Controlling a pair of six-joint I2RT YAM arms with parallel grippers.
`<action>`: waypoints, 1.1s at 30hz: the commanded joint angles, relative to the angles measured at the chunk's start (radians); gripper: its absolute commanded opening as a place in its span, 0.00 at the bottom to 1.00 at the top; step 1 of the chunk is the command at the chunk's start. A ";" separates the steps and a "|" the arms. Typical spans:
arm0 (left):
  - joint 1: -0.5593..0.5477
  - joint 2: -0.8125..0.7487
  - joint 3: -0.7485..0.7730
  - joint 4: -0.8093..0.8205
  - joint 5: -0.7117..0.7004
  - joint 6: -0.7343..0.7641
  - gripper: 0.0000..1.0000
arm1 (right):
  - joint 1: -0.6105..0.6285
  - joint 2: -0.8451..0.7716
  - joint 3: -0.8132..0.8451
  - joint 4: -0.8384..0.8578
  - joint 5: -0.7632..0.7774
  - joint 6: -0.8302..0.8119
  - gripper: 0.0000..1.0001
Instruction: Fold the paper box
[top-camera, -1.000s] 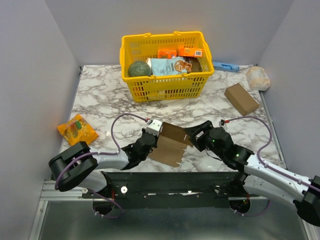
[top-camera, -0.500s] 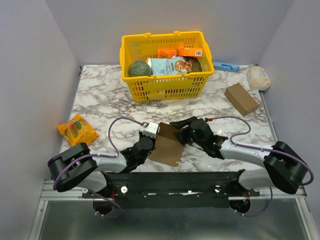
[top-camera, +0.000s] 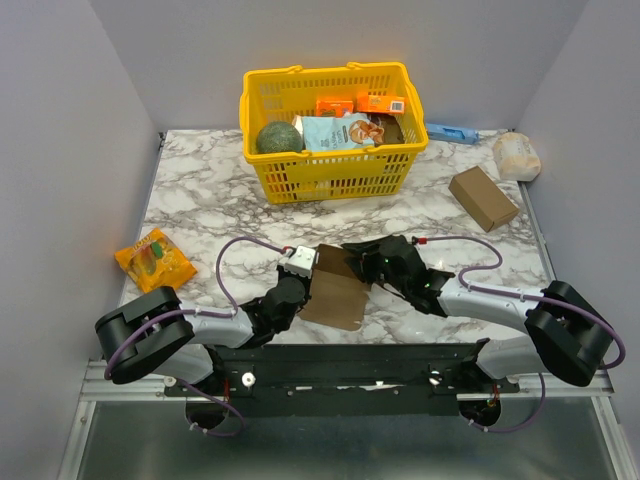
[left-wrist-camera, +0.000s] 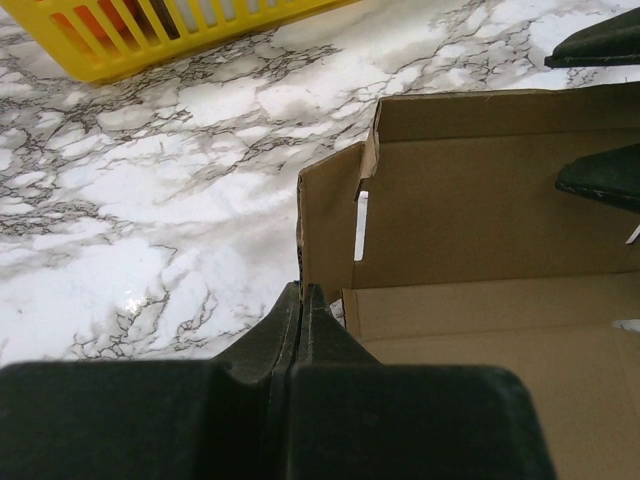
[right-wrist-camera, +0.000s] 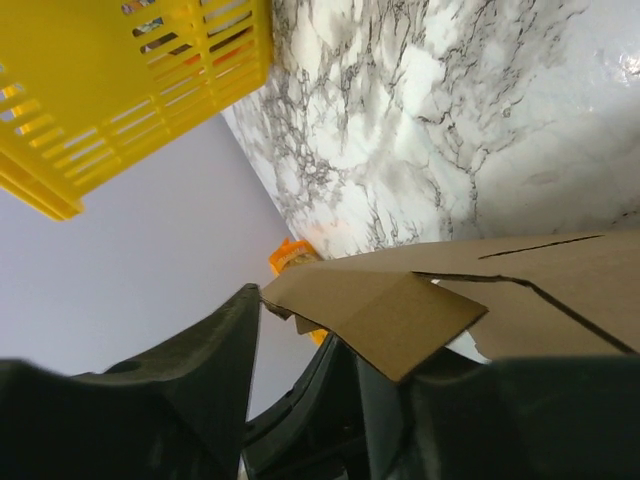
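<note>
Left gripper (left-wrist-camera: 302, 296) pinching paper box (left-wrist-camera: 470, 210) edge, right gripper (left-wrist-camera: 600, 110) spread astride flap, contact unclear

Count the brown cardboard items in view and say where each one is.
2. The paper box lies near the front middle. The thicker carton sits at the far right, apart from it. More could be hidden in the yellow basket.

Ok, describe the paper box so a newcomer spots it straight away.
From the yellow basket at the back of the marble table, come straight toward the near edge until you reach the paper box. It is thin, plain brown cardboard with creases and raised flaps, unlike the blocky closed brown carton at far right or the orange snack packet at left.
</note>
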 joint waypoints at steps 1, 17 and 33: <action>-0.014 -0.018 -0.014 0.054 -0.064 0.002 0.00 | 0.006 0.006 -0.003 -0.034 0.077 0.031 0.46; -0.026 -0.004 -0.011 0.057 -0.056 -0.008 0.00 | 0.004 0.026 -0.009 -0.063 0.103 0.017 0.20; -0.028 -0.008 -0.035 0.112 -0.009 -0.005 0.00 | 0.007 0.058 -0.067 -0.050 0.104 0.041 0.09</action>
